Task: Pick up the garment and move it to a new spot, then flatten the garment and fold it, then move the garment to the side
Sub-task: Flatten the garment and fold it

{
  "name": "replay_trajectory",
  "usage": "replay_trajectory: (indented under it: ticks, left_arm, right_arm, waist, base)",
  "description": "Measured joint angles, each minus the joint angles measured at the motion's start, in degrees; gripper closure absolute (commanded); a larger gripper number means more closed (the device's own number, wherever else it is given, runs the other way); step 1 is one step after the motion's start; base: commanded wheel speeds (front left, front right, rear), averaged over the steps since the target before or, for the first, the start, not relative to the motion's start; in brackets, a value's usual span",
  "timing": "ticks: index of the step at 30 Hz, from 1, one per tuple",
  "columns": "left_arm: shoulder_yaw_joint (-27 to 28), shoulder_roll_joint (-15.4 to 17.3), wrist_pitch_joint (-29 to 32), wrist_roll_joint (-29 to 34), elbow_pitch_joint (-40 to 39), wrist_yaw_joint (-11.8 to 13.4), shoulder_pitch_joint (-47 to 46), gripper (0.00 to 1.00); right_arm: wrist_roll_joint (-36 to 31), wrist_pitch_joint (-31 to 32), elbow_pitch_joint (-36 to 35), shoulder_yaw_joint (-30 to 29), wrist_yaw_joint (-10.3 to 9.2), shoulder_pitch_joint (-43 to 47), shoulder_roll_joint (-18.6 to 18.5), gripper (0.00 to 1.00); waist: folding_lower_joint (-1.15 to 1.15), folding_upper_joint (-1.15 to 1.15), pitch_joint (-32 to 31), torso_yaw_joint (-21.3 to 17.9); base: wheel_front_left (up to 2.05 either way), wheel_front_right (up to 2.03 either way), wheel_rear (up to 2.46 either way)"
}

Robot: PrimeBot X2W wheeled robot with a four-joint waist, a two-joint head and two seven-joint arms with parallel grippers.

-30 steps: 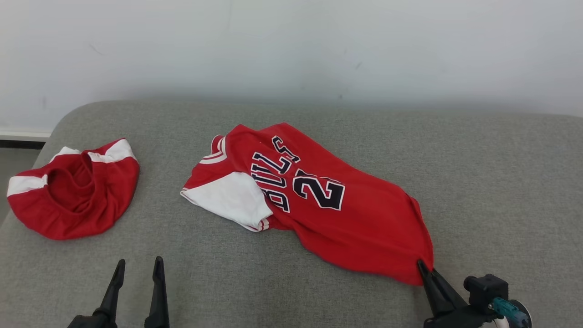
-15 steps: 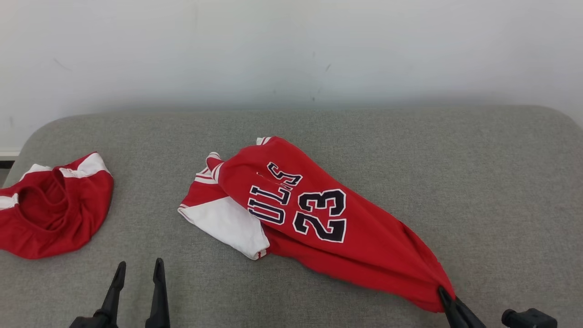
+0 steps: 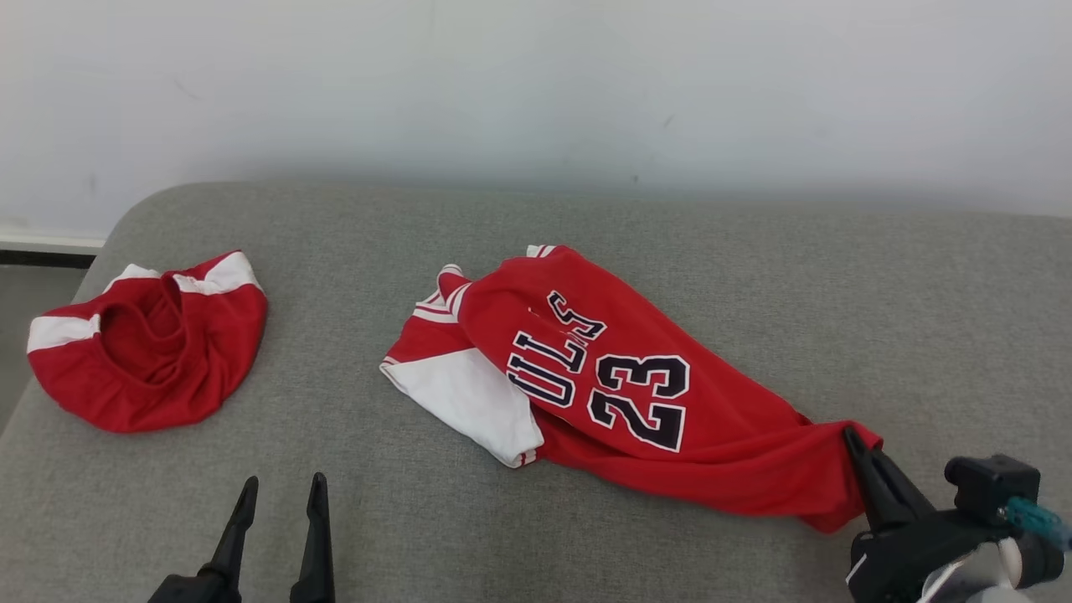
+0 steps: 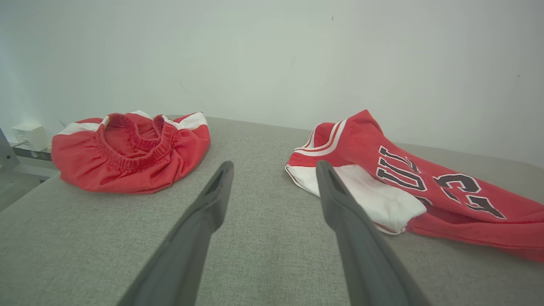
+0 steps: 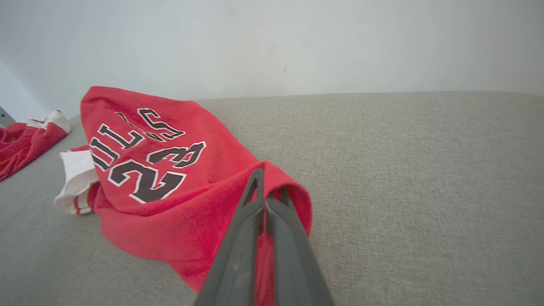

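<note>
The garment [image 3: 620, 377] is a red jersey with a white sleeve and "23" in dark print. It lies stretched across the middle of the grey padded surface [image 3: 754, 268]. My right gripper [image 3: 850, 434] is shut on its hem at the lower right, and the cloth bunches towards the grip. In the right wrist view the garment [image 5: 148, 170] wraps around the closed right gripper [image 5: 263, 187]. My left gripper [image 3: 284, 481] stands open at the lower left, holding nothing. In the left wrist view the left gripper [image 4: 274, 165] points between the two red pieces, with the garment [image 4: 425, 178] on its right.
Red shorts with white panels [image 3: 151, 343] lie crumpled near the surface's left edge, also seen as red shorts [image 4: 131, 153] and red shorts [image 5: 21, 140]. A pale wall [image 3: 536, 84] stands behind. The surface drops off at the rounded left corner.
My right gripper has dragged the garment's hem to the right, pulling the jersey longer and uncovering the whole "23". The head camera swung meanwhile. The left gripper stayed open in place.
</note>
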Motion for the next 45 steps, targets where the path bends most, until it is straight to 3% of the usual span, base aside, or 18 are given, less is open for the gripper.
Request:
replay_trajectory:
  ticks: [9, 10, 11, 12, 20, 30, 37, 45]
  left_arm:
    - [-1.1, 0.0, 0.0, -0.6, 1.2, 0.0, -1.3, 0.0]
    - [-1.2, 0.0, 0.0, -0.6, 1.4, 0.0, -1.5, 0.0]
    - [-1.2, 0.0, 0.0, -0.6, 1.4, 0.0, -1.7, 0.0]
    - [-1.3, 0.0, 0.0, -0.7, 1.5, 0.0, -1.8, 0.0]
    - [-0.6, 0.1, 0.0, -1.0, 2.1, 0.0, -1.8, 0.0]
    - [0.5, 0.4, 0.0, -1.1, 1.4, 0.0, -1.7, 0.0]
    - [0.8, 0.4, 0.0, -1.1, 1.2, 0.0, -1.7, 0.0]
    - [1.0, 0.8, 0.0, -0.9, 1.1, 0.0, -1.6, 0.0]
  right_arm:
    - [0.3, -3.3, 20.5, 0.4, 0.0, -10.9, -0.3, 1.0]
    - [0.3, -3.9, 22.5, 0.5, 0.01, -11.6, -0.3, 0.82]
    - [0.3, -4.5, 24.1, 0.8, 0.01, -12.4, -0.3, 0.54]
    - [0.3, -5.5, 25.4, 1.1, 0.01, -12.9, -0.2, 0.0]
    - [2.0, -10.4, 26.5, 4.6, 0.01, -13.4, -0.1, 0.0]
    - [-0.8, -11.2, 10.9, -2.0, 0.01, -5.7, -0.2, 0.0]
    - [-7.2, -11.3, -4.1, -9.6, 0.0, 2.8, 5.7, 0.0]
    - [-12.3, -11.3, -11.5, -11.1, 0.01, 8.2, 11.0, 0.0]
  waist:
    - [0.0, 0.0, 1.7, 3.3]
    - [0.01, 0.0, 1.9, 3.4]
    - [0.01, 0.0, 2.1, 3.5]
    - [0.01, 0.0, 2.2, 3.5]
    - [0.0, 0.0, 1.8, 1.4]
    - [0.0, 0.0, 1.4, -2.1]
    - [0.0, 0.0, 1.2, -3.1]
    - [0.0, 0.0, 0.8, -2.6]
  base:
    - [0.0, 0.0, 0.0]
    - [0.0, 0.0, 0.0]
    - [0.0, 0.0, 0.0]
    - [0.0, 0.0, 0.0]
    - [0.0, 0.0, 0.0]
    - [0.0, 0.0, 0.0]
    - [0.0, 0.0, 0.0]
    - [0.0, 0.0, 0.0]
